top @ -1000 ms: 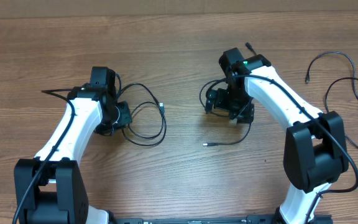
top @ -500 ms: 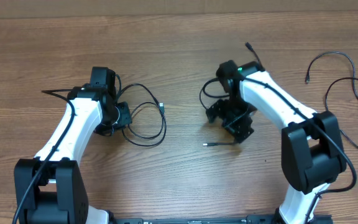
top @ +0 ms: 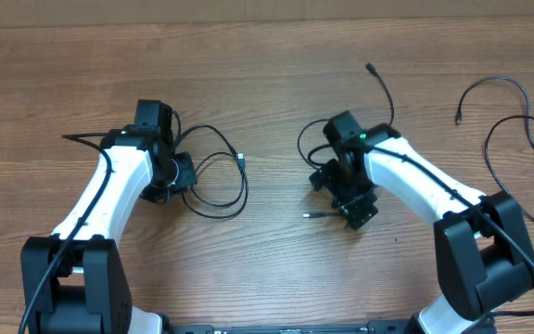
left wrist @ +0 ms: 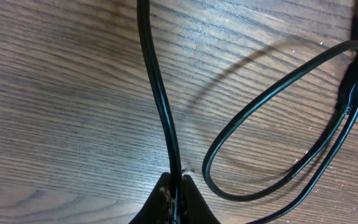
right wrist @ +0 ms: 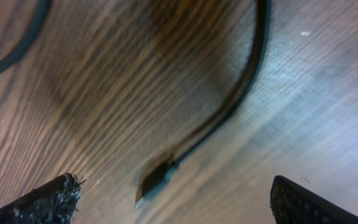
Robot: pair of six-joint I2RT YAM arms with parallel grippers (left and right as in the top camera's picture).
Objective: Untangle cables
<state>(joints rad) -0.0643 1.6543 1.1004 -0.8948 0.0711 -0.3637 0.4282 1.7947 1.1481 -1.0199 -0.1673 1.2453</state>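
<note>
Your left gripper point(left wrist: 176, 190) is pinched tight on a black cable point(left wrist: 160, 93), and the cable's loop lies on the wooden table point(left wrist: 55, 93) just beside it. Your right gripper point(right wrist: 185, 199) has its jaws spread wide and holds nothing. It is poised over the plug end point(right wrist: 151, 183) of a second cable point(right wrist: 241, 93). A third cable point(top: 517, 121) lies well apart, at the far right.

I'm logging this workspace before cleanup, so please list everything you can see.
left cable: one, black, looped left of centre
middle cable: one, black, centre, silvery plug end
right cables: at least two, black, far right edge
table: one, brown wood, under everything
left fingers: two, black, shut on the left cable
right fingers: two, black, open over the middle cable's plug
arms: two, white and black, left arm, right arm
</note>
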